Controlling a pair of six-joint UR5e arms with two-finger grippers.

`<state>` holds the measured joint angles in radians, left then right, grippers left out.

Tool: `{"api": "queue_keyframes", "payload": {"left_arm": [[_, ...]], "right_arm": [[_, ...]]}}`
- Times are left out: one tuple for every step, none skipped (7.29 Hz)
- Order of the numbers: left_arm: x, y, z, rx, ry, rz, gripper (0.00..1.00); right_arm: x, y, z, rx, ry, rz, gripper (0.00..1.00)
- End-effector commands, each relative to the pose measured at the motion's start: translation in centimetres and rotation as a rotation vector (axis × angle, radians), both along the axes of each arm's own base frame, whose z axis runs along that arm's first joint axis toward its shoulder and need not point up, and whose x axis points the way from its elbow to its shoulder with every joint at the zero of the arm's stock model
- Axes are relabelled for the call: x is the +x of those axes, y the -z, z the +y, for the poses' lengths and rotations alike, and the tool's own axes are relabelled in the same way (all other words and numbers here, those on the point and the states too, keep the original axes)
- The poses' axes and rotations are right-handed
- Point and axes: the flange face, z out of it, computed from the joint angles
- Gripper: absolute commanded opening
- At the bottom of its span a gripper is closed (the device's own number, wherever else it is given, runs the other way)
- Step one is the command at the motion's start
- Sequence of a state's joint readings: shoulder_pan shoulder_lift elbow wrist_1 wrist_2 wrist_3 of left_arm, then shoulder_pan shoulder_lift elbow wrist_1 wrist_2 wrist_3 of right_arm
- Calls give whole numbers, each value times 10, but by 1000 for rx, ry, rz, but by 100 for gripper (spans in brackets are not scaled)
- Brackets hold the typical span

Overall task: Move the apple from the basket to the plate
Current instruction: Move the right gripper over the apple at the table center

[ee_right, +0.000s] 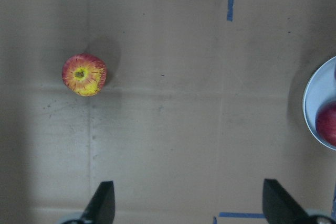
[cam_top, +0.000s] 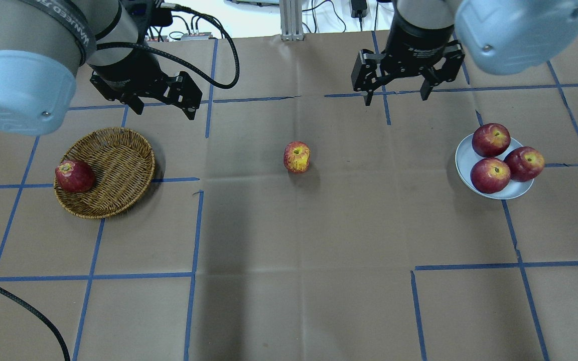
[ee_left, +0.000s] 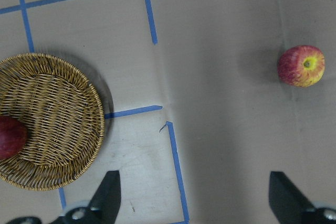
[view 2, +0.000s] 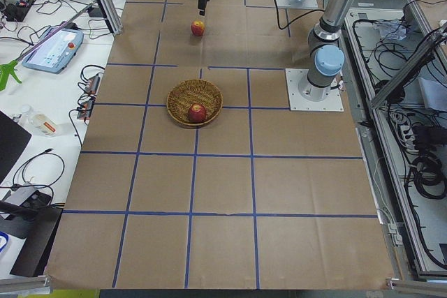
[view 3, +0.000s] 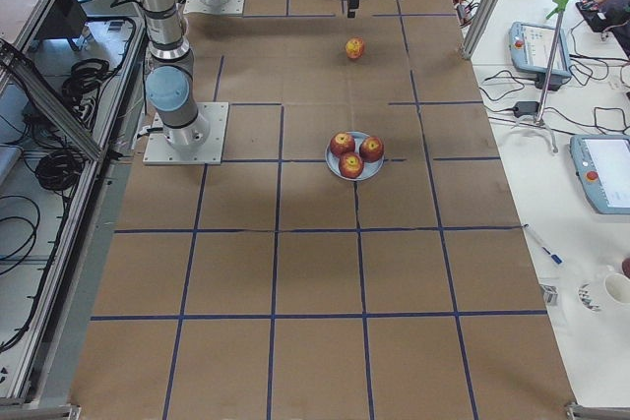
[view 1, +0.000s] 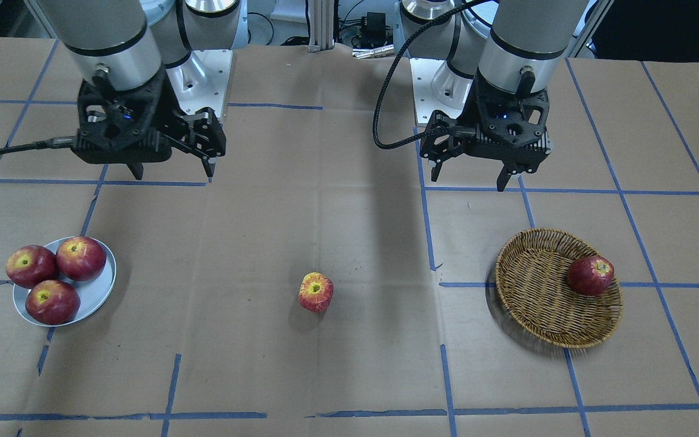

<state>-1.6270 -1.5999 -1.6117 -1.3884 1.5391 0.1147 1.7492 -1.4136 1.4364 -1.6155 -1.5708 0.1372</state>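
Streaked apple (cam_top: 297,157) lies at wicker basket's (cam_top: 118,155) 3 o'clock, seemingly staged for hand-over; left gripper (cam_top: 163,110) and right gripper (cam_top: 397,98) gape wide, empty.

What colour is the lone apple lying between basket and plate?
The apple is red streaked yellow, clearest in the right wrist view.

Overhead and front cameras face each other across the table (cam_top: 289,301). Side cameras look along it from afar; both wrist cameras, close, share the apple (ee_left: 301,65).
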Motion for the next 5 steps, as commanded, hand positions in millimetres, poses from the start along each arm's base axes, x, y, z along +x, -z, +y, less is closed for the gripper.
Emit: {"api": "queue_keyframes", "payload": {"left_arm": [[20, -3, -2, -12, -29, 16, 99], [35, -4, -6, -13, -60, 18, 99], [34, -4, -4, -12, -58, 21, 99], [34, 2, -3, -1, -53, 22, 99], [34, 9, 0, 14, -53, 21, 99]], "right_arm": [[67, 40, -10, -11, 39, -5, 100], [89, 66, -18, -18, 64, -10, 100], [112, 91, -23, -24, 78, -14, 100], [135, 118, -26, -30, 76, -17, 100], [155, 147, -27, -33, 55, -14, 100]]}}
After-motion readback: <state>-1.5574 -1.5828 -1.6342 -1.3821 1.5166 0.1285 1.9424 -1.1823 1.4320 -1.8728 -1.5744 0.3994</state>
